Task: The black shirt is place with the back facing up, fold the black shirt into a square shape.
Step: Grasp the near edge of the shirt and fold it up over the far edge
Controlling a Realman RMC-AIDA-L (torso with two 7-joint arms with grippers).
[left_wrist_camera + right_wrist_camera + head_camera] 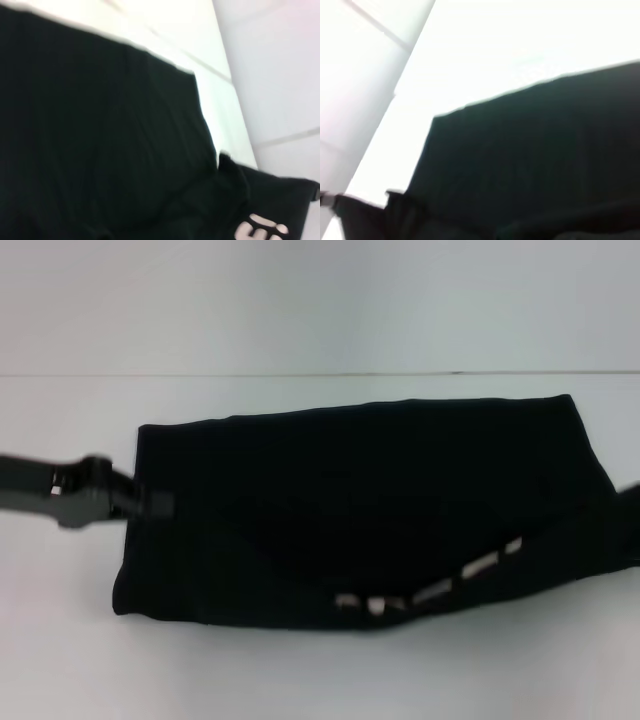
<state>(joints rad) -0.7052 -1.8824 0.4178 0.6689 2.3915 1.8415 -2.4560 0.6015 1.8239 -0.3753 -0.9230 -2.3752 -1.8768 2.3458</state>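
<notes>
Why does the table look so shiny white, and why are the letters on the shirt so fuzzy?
Head view: the black shirt is one dark mass and its letters are smeared blobs; the left gripper at its edge is soft too. Left wrist view: the table glares bright white and the shirt's edge is blurred. Right wrist view: the table is washed out.

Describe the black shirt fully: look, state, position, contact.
The black shirt is plain dark soft fabric, still being folded, now in a wide, uneven band held partly up off the white table by both grippers. White letters, only partly readable, show along its near folded edge toward the robot's right. The left gripper is at its left edge; the right arm barely shows at its right end.
</notes>
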